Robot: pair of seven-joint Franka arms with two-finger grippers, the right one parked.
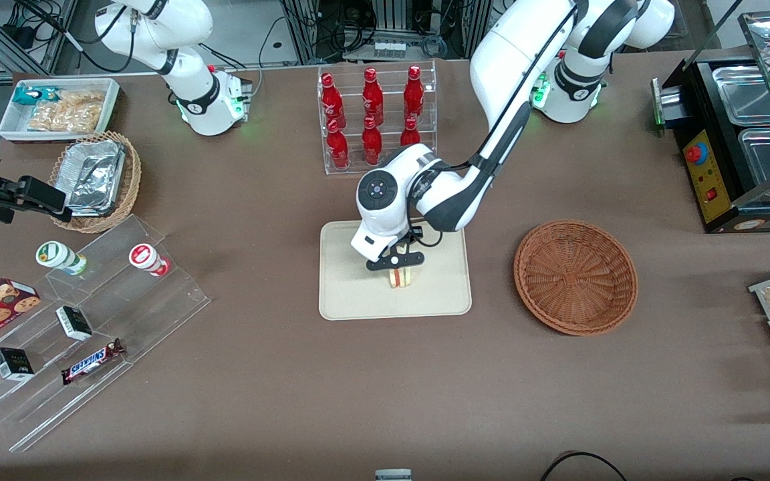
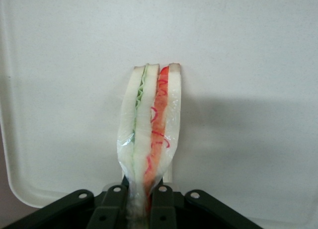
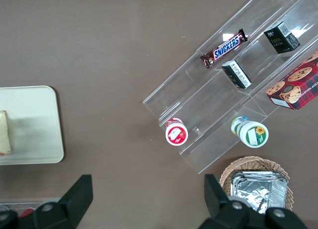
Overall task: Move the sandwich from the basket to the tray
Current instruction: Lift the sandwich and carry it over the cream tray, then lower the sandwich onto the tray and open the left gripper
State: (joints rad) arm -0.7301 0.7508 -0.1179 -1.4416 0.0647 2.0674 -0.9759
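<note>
currently, front view: gripper (image 1: 398, 268) hangs low over the tray (image 1: 345, 294), fingers pinching the sandwich (image 1: 400, 277), whose lower edge looks to be at the tray surface; contact cannot be confirmed. basket (image 1: 575, 276) sits beside the tray toward the working arm's end, nothing in it. left wrist view: fingers (image 2: 161, 206) pressed on the wrapped sandwich (image 2: 149, 129), green and red layers showing, cream tray (image 2: 248, 65) beneath. right wrist view: sandwich edge (image 3: 4, 132) on tray (image 3: 35, 124).
</note>
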